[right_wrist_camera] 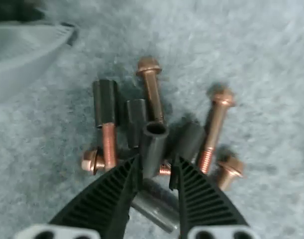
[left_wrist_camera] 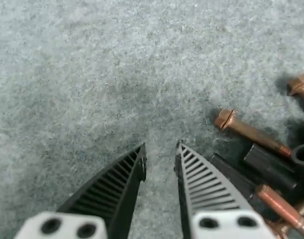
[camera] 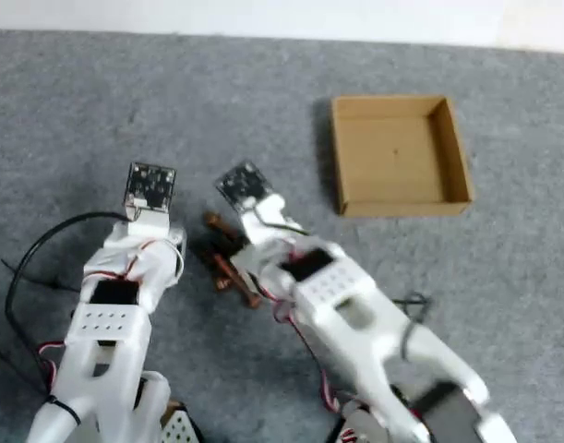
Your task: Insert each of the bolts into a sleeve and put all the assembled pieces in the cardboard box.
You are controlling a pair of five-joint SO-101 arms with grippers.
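Grey felt mat (camera: pixel 78 111) throughout, pale strip along the far edge. Copper flanged bolts (right_wrist_camera: pixel 151 87) and black tubular sleeves (right_wrist_camera: pixel 104 102) heaped together between the two arms. Right gripper (right_wrist_camera: pixel 154 167) parted, straddling one sleeve in the heap — contact unclear. Left gripper (left_wrist_camera: pixel 160 152) slightly spread over bare mat just beside the heap. Cardboard box (camera: pixel 339 157) well apart, toward the far edge on the right arm's side — open mat all round it.

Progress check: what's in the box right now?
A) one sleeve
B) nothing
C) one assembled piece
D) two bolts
B: in the high view the floor of the box is bare, while the bolts and sleeves lie in a pile on the carpet.
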